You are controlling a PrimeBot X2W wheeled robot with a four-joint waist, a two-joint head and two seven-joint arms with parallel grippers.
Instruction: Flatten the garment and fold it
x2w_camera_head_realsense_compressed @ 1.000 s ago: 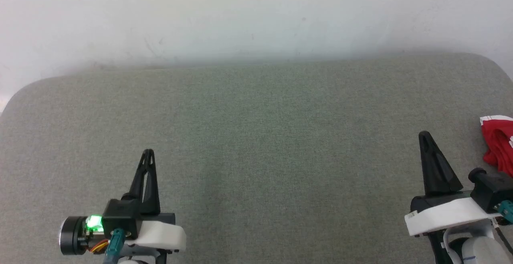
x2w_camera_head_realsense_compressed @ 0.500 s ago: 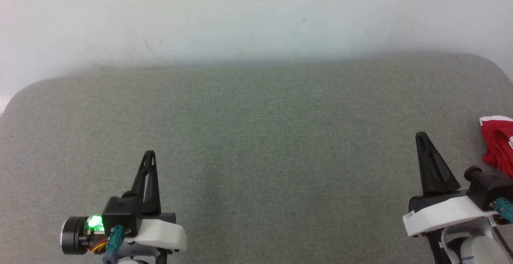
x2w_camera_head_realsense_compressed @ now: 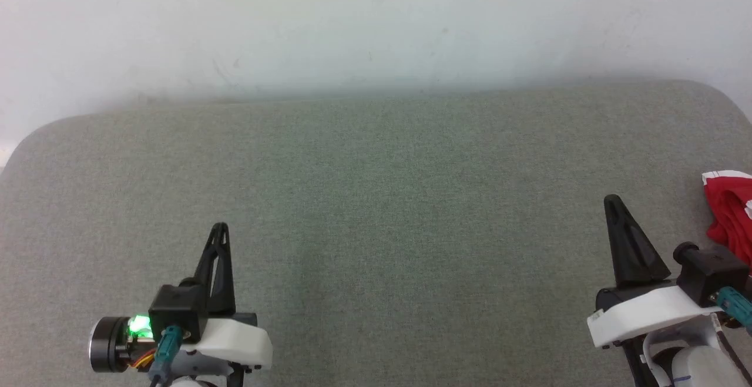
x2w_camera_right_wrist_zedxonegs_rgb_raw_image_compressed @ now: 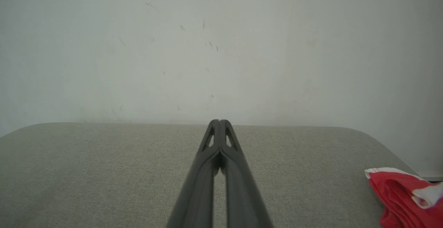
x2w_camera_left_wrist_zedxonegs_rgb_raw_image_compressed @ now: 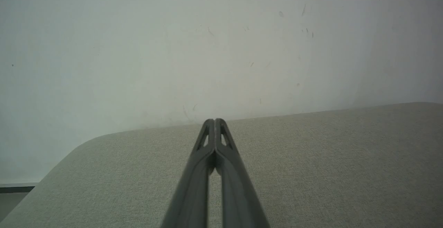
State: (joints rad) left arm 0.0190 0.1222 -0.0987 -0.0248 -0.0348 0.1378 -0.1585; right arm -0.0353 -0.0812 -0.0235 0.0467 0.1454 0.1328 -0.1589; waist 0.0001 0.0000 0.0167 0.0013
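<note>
Left tool (x2w_camera_head_realsense_compressed: pixel 218 229) and right tool (x2w_camera_head_realsense_compressed: pixel 611 201) both have fingers pressed together tip to tip, nothing between them, over the grey fabric-covered table (x2w_camera_head_realsense_compressed: pixel 376 187). Red garment (x2w_camera_head_realsense_compressed: pixel 730 214) with white trim lies bunched at the table's right edge. It's just right of the right tool, not touching it, and partly cut off by the frame.

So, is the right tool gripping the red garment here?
No, the right tool is shut on nothing, and the garment lies crumpled on the grey padded surface off to its right, apart from it.
</note>
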